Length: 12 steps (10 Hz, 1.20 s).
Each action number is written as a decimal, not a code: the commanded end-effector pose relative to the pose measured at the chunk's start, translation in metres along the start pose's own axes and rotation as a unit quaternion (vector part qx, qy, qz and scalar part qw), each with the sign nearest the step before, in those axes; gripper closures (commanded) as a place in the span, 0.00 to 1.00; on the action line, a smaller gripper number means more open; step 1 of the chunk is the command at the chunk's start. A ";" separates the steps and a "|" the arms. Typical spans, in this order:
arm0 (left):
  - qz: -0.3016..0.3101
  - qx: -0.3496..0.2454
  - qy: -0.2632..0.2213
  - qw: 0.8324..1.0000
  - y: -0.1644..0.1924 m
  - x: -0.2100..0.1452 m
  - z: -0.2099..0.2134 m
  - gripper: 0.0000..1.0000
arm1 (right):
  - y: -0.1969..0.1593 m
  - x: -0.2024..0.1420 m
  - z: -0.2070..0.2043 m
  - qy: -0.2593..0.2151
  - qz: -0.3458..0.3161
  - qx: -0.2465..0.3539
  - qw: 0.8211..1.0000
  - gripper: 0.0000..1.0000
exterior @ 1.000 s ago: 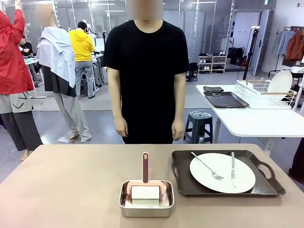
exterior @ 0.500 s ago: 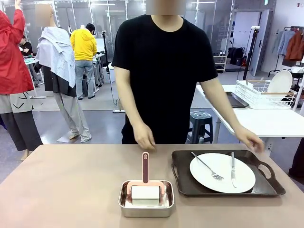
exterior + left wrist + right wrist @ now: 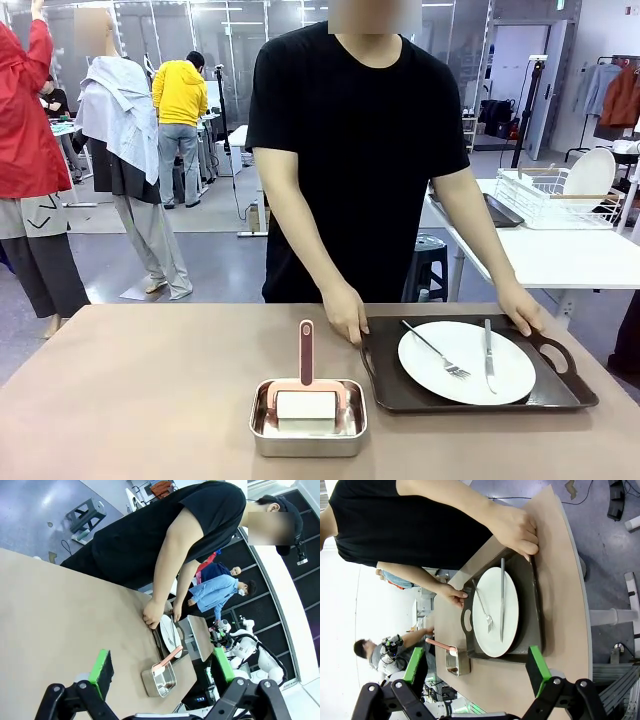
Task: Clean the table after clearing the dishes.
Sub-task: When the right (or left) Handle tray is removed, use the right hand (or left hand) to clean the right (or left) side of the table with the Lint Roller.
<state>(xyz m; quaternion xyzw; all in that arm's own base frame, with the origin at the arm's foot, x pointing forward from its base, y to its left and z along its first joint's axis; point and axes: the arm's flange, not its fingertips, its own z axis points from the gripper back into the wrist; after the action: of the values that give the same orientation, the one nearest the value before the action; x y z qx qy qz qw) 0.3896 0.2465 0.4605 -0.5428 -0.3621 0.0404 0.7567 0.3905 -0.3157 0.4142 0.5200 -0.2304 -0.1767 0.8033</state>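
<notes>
On the taupe table (image 3: 140, 380) lies a dark brown handled tray (image 3: 385, 385) at the right, carrying a white plate (image 3: 470, 385) with a fork (image 3: 438, 350) and a knife (image 3: 488, 355). The person's hands (image 3: 345, 315) (image 3: 520, 308) grip the tray's two ends. My right gripper (image 3: 476, 665) is open and hangs well above the tray (image 3: 532, 605) and plate (image 3: 495, 612). My left gripper (image 3: 162, 666) is open too, high over the table (image 3: 60, 610), far from the plate (image 3: 170, 630).
A small steel pan (image 3: 307, 442) holding a pink-handled roller (image 3: 306, 352) stands at the front middle, just left of the tray. A white table (image 3: 540, 255) with a dish rack (image 3: 555, 195) is behind at the right, with a stool (image 3: 420, 262) beside it.
The person has stepped up to the table, leaned forward and taken hold of both ends of the tray. The tray has shifted slightly.
</notes>
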 end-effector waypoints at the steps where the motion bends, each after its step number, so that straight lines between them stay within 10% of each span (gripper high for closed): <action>1: 0.002 -0.011 -0.005 1.000 0.000 0.000 0.002 0.00 | 0.001 -0.003 0.001 -0.001 0.003 0.002 1.000 0.00; 12: 0.002 -0.011 -0.005 1.000 0.000 0.000 0.002 0.00 | 0.001 -0.003 0.001 -0.001 0.003 0.002 1.000 0.00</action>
<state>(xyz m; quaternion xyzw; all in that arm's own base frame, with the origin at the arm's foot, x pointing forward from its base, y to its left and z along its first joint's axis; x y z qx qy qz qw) 0.3896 0.2465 0.4605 -0.5428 -0.3621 0.0404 0.7567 0.3905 -0.3157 0.4142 0.5200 -0.2304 -0.1767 0.8033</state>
